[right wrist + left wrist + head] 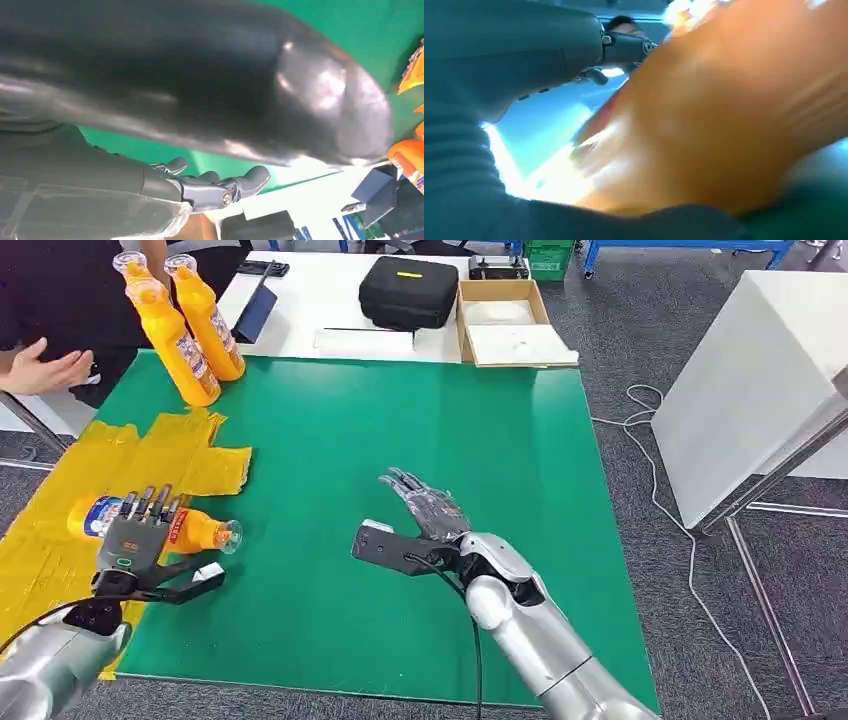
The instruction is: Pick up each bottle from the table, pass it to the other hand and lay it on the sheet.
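Observation:
An orange bottle lies on its side at the edge of the yellow sheet, cap end toward the green mat. My left hand hovers over it with fingers stretched across its label and the thumb out to the side. In the left wrist view the bottle looms close, with a lit gap between it and the thumb. My right hand is over the middle of the mat, fingers spread, holding nothing. Three more orange bottles stand at the mat's far left corner.
A person stands by the far left corner, one hand near the standing bottles. Behind the mat are a black case and a cardboard box. A white table stands to the right, with cables on the floor.

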Controlling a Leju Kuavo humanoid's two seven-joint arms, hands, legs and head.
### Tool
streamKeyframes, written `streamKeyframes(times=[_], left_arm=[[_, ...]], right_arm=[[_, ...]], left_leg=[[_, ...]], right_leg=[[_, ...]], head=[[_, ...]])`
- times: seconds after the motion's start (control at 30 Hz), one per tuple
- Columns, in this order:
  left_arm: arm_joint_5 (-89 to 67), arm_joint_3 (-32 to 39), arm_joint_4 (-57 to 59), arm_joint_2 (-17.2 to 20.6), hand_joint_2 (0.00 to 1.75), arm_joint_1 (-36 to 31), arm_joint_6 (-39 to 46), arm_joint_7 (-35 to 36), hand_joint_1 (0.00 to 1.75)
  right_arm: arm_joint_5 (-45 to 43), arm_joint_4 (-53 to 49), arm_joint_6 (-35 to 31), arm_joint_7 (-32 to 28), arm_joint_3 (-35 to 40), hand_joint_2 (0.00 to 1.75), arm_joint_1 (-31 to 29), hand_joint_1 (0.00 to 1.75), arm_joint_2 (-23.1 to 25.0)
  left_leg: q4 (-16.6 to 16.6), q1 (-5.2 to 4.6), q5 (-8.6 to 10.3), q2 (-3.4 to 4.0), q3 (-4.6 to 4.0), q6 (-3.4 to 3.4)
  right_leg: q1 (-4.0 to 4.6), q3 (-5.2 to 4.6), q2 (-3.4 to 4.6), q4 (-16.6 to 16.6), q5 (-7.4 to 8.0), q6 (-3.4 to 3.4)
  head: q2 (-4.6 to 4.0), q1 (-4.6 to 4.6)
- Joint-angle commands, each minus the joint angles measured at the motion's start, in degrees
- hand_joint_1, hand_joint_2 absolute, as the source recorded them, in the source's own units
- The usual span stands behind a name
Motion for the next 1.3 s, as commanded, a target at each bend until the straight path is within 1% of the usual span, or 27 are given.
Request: streamKeyframes(times=[0.03, 0.07, 0.1, 0.13, 0.17, 0.2, 0.23, 0.27, 0.3, 0.33, 0.37, 0.4, 0.47, 0.5, 0.57, 0.6, 0.67, 0.7, 0.77, 0.83, 0.9, 0.97, 1.0, 1.03, 1.3], left_arm=[[38.44, 45.83, -9.46, -13.96, 0.00, -8.60, -10.05, -43.26, 0.00], [47.01, 45.16, -15.08, -15.48, 0.00, -9.00, -19.45, -43.00, 0.00], [53.68, 43.02, -19.81, -16.52, 0.00, -9.49, -27.97, -40.95, 0.00], [59.70, 41.00, -23.99, -17.68, 0.00, -10.40, -33.23, -38.08, 0.00], [67.63, 37.54, -27.08, -19.15, 0.00, -11.98, -39.64, -34.49, 0.00], [70.73, 33.57, -27.83, -19.58, 0.00, -13.25, -40.79, -31.81, 0.00], [75.99, 32.01, -28.23, -21.36, 0.00, -14.36, -43.15, -31.40, 0.00], [80.00, 28.38, -27.43, -22.98, 0.00, -15.47, -45.25, -29.93, 0.00], [82.21, 25.49, -26.61, -23.94, 0.00, -15.97, -44.81, -29.65, 0.00], [85.28, 23.65, -25.53, -24.86, 0.00, -16.17, -45.05, -29.61, 0.00], [88.11, 20.72, -24.45, -24.68, 0.00, -16.14, -43.33, -30.18, 0.00], [88.84, 19.94, -24.22, -24.38, 0.00, -15.97, -42.94, -30.51, 0.00], [91.32, 17.83, -24.15, -22.85, 0.00, -15.55, -42.46, -31.21, 0.00], [92.02, 17.13, -23.97, -22.72, 0.00, -15.68, -42.06, -31.10, 0.00], [94.10, 16.71, -23.03, -23.79, 0.00, -16.10, -43.29, -30.99, 0.00], [93.93, 16.02, -21.88, -24.64, 0.00, -16.50, -42.53, -31.05, 0.00], [94.43, 14.78, -19.92, -25.88, 0.00, -16.99, -43.45, -31.46, 0.00], [94.99, 14.82, -19.29, -26.93, 0.00, -16.84, -43.40, -31.59, 0.00], [94.72, 14.40, -18.41, -27.98, 0.00, -16.63, -42.61, -32.28, 0.00], [94.80, 14.29, -18.01, -28.32, 0.00, -16.57, -42.50, -32.39, 0.00], [94.81, 14.32, -17.96, -28.21, 0.00, -16.59, -42.48, -32.41, 0.00], [94.83, 14.37, -17.96, -28.01, 0.00, -16.68, -42.45, -32.42, 0.00], [94.83, 14.37, -17.96, -28.01, 0.00, -16.68, -42.45, -32.42, 0.00], [94.86, 14.41, -17.98, -27.92, 0.00, -16.73, -42.45, -32.43, 0.00], [94.86, 14.41, -17.98, -27.92, 0.00, -16.73, -42.45, -32.43, 0.00]], right_arm=[[-11.14, -4.96, -6.86, -1.91, -8.64, 0.00, 1.35, 0.00, -0.24], [-13.29, -6.09, -7.99, -3.13, -10.53, 0.00, 1.44, 0.00, -0.16], [-15.10, -6.96, -9.58, -4.37, -12.51, 0.00, 1.37, 0.00, -0.02], [-15.19, -7.88, -12.04, -6.52, -13.60, 0.00, 1.00, 0.00, -0.16], [-15.71, -9.44, -15.56, -11.51, -15.64, 0.00, 1.10, 0.00, 0.29], [-16.99, -10.16, -17.11, -13.68, -17.66, 0.00, 1.44, 0.00, 0.72], [-17.85, -10.47, -20.19, -16.78, -19.37, 0.00, 1.71, 0.00, 1.44], [-19.36, -9.60, -23.26, -22.16, -20.85, 0.00, 1.58, 0.00, 2.37], [-20.00, -7.24, -24.83, -23.90, -21.49, 0.00, 0.78, 0.00, 3.13], [-20.37, -4.43, -26.06, -24.89, -21.72, 0.00, -0.32, 0.00, 3.96], [-21.23, -0.56, -27.29, -26.54, -21.54, 0.00, -1.95, 0.00, 4.89], [-21.37, 0.39, -27.75, -26.94, -21.38, 0.00, -2.31, 0.00, 5.17], [-22.17, 1.47, -28.51, -27.61, -20.57, 0.00, -2.80, 0.00, 5.08], [-22.67, 1.76, -28.19, -28.00, -20.19, 0.00, -2.95, 0.00, 5.11], [-23.41, 4.17, -28.63, -28.79, -20.05, 0.00, -4.01, 0.00, 6.10], [-22.63, 7.54, -29.95, -28.62, -19.40, 0.00, -5.52, 0.00, 7.01], [-22.68, 10.90, -31.13, -29.93, -19.04, 0.00, -6.80, 0.00, 8.40], [-23.25, 11.57, -30.43, -30.38, -18.71, 0.00, -6.81, 0.00, 9.05], [-23.19, 12.32, -31.08, -30.87, -18.20, 0.00, -6.59, 0.00, 9.63], [-23.36, 12.56, -31.10, -30.90, -18.10, 0.00, -6.56, 0.00, 9.81], [-23.38, 12.57, -31.06, -30.90, -18.10, 0.00, -6.59, 0.00, 9.69], [-23.42, 12.52, -30.97, -30.91, -18.09, 0.00, -6.66, 0.00, 9.55], [-23.42, 12.52, -30.97, -30.91, -18.09, 0.00, -6.66, 0.00, 9.55], [-23.46, 12.48, -30.91, -30.91, -18.09, 0.00, -6.68, 0.00, 9.48], [-23.46, 12.48, -30.91, -30.91, -18.09, 0.00, -6.68, 0.00, 9.48]], left_leg=[[0.13, 0.02, 0.05, -0.50, -0.21, 0.06], [0.14, 0.06, 0.08, -0.50, -0.33, 0.04], [0.13, 0.03, 0.13, -0.40, -0.39, 0.06], [0.23, 0.05, 0.11, -0.67, -0.46, 0.09], [0.21, 0.06, 0.15, -0.64, -0.55, 0.07], [0.24, 0.06, 0.14, -0.60, -0.55, 0.07], [0.31, 0.06, 0.10, -0.71, -0.54, 0.09], [0.28, 0.08, 0.18, -0.71, -0.56, 0.13], [0.24, 0.04, 0.21, -0.70, -0.56, 0.14], [0.31, 0.04, 0.22, -0.88, -0.56, 0.21], [0.23, 0.02, 0.22, -0.67, -0.54, 0.20], [0.18, -0.03, 0.19, -0.51, -0.46, 0.19], [0.19, -0.06, 0.11, -0.35, -0.29, 0.22], [0.17, 0.00, 0.12, -0.04, -0.40, 0.17], [0.15, -0.03, 0.14, 0.08, -0.37, 0.16], [0.17, 0.01, 0.14, 0.10, -0.38, 0.15], [0.17, -0.03, 0.16, 0.01, -0.36, 0.16], [0.17, 0.00, 0.16, 0.04, -0.37, 0.15], [0.15, 0.04, 0.16, 0.05, -0.34, 0.16], [0.14, 0.03, 0.14, 0.00, -0.27, 0.18], [0.14, 0.05, 0.15, 0.10, -0.35, 0.17], [0.18, 0.03, 0.07, 0.09, -0.21, 0.21], [0.15, 0.03, 0.15, 0.16, -0.38, 0.16], [0.17, 0.02, 0.11, 0.18, -0.30, 0.17], [0.15, 0.04, 0.16, 0.12, -0.40, 0.16]], right_leg=[[0.06, -0.01, -0.66, 0.05, -0.14, -0.07], [0.08, -0.11, -0.65, 0.05, -0.10, -0.06], [0.05, -0.24, -0.53, 0.04, -0.03, 0.00], [0.08, -0.16, -0.84, 0.11, -0.12, -0.02], [0.08, -0.27, -0.77, 0.09, -0.03, 0.02], [0.08, -0.34, -0.72, 0.10, 0.03, -0.03], [0.09, -0.27, -0.87, 0.16, -0.01, -0.11], [0.12, -0.29, -0.84, 0.09, 0.04, -0.09], [0.06, -0.30, -0.82, 0.06, 0.06, -0.07], [0.08, -0.18, -1.04, 0.07, 0.00, -0.08], [0.05, -0.21, -0.84, 0.00, 0.09, -0.06], [0.00, -0.19, -0.64, 0.00, 0.12, -0.03], [0.01, 0.09, -0.56, -0.04, 0.12, -0.04], [0.04, 0.10, -0.24, 0.01, 0.21, 0.01], [0.02, 0.10, -0.12, 0.02, 0.22, 0.02], [0.05, 0.06, -0.11, 0.03, 0.23, 0.02], [0.02, 0.07, -0.21, 0.06, 0.20, 0.00], [0.04, 0.06, -0.17, 0.03, 0.22, 0.01], [0.03, 0.09, -0.17, 0.01, 0.22, 0.01], [0.01, 0.17, -0.22, 0.00, 0.18, 0.00], [0.02, 0.07, -0.07, -0.01, 0.24, 0.03], [0.03, 0.26, -0.15, 0.00, 0.15, -0.03], [0.01, 0.04, -0.03, 0.02, 0.24, 0.04], [0.02, 0.12, -0.05, 0.03, 0.20, 0.00], [0.02, 0.02, -0.06, 0.02, 0.24, 0.03]], head=[[0.00, 0.00], [0.00, 0.02], [0.00, 0.00], [0.00, 0.00], [0.00, -0.02], [0.00, -0.07], [0.00, -0.04], [0.00, -0.04], [0.00, -0.04], [0.00, 0.00], [0.00, 0.00], [0.00, -0.04], [0.00, 0.00], [0.00, 0.00], [0.00, -0.02], [0.00, -0.02], [0.00, -0.04], [0.00, -0.02], [0.00, -0.02], [0.00, -0.02], [0.00, -0.04], [0.00, -0.04], [0.00, -0.02], [0.00, -0.04], [0.00, -0.04]])
